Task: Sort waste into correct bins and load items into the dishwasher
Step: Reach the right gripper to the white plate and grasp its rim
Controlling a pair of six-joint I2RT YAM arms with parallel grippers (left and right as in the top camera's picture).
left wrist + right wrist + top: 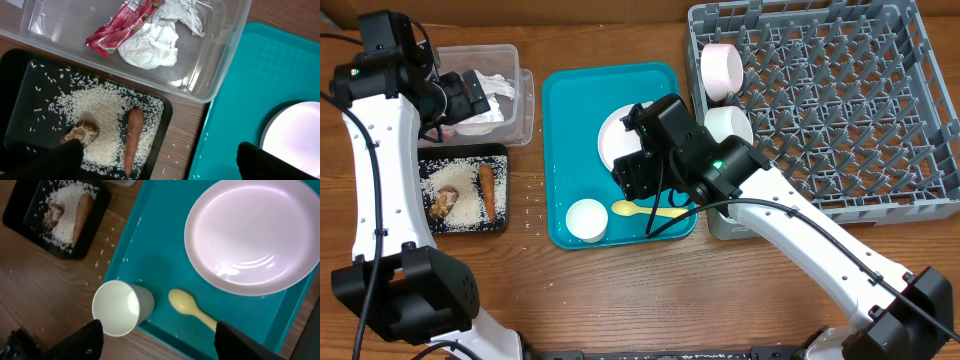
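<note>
- Two bins sit side by side on the wooden table [550,290]. One is a clear tub [225,60] of smooth see-through plastic, the other a shallow black tray [20,100]. Both are rectangular.
- The clear tub holds one shiny, creased red wrapper [120,27] lying against crumpled white paper [150,47].
- The black tray holds one rough brown lump [82,132] and one tapered orange carrot stick [132,140]. Both lie on a bed of white rice [100,107]. More grains are scattered on the tray's bare floor, on the table beside it and on the teal tray.
- One smooth teal tray [565,120] with rounded corners lies between the bins and the rack. It carries one round pale pink plate [255,235], one white cup [120,307] at its near corner, and one pale yellow spoon [192,307] just beside the cup.
- One square grey dish rack [840,100] with upright pegs and lattice sides holds two pieces at its left edge. These are one pink bowl [723,68], standing on edge, and one white bowl [728,125] just below it.
- The left pincer [155,160] hangs over the bins with its fingers spread wide and nothing between them.
- The right pincer [157,337] hangs over the teal tray, also spread wide and gripping nothing, with the cup and spoon just ahead of its tips.
</note>
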